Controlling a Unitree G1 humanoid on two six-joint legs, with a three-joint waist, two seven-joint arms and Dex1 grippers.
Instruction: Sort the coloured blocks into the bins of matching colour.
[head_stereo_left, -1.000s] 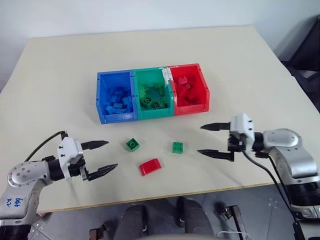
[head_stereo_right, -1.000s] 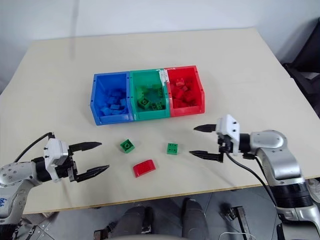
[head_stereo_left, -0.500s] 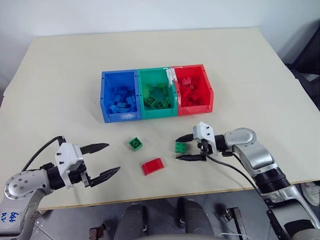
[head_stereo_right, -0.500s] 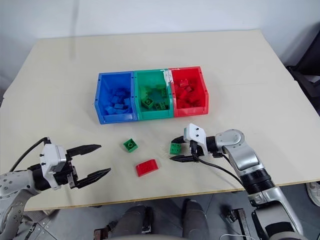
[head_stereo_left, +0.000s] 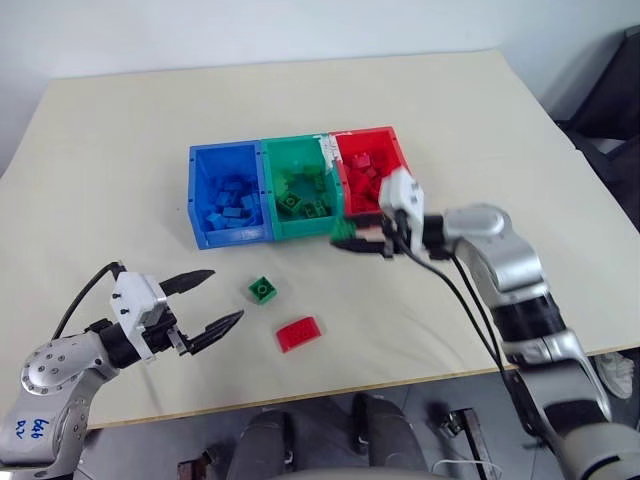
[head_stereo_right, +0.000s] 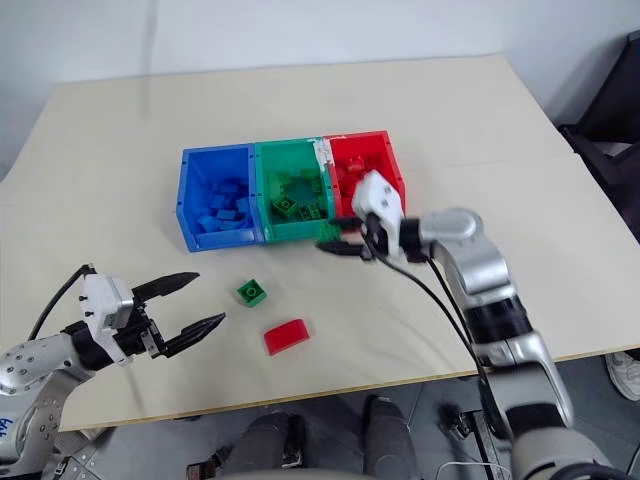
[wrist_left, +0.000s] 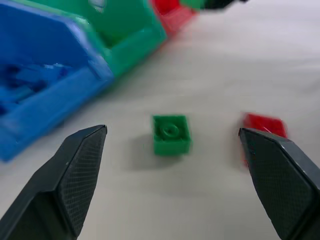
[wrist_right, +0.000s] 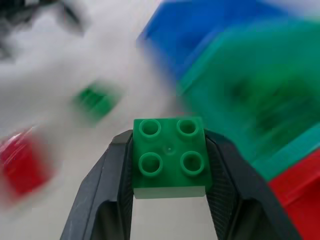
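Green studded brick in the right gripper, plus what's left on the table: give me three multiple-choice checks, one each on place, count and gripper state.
1. Where is the held green studded plastic brick?
A. By the front wall of the green plastic bin
B. Inside the blue bin
C. Lying on the table's far edge

2. How many bricks lie loose on the beige table?
A. None
B. Two
C. Four

3. What is the left gripper doing?
A. Shut on a red brick
B. Shut on nothing
C. Open, holding nothing

Answers: 1 A, the right gripper carries it just in front of that bin. 2 B, one green square brick and one red rounded brick. 3 C, its fingers stand apart around bare table.
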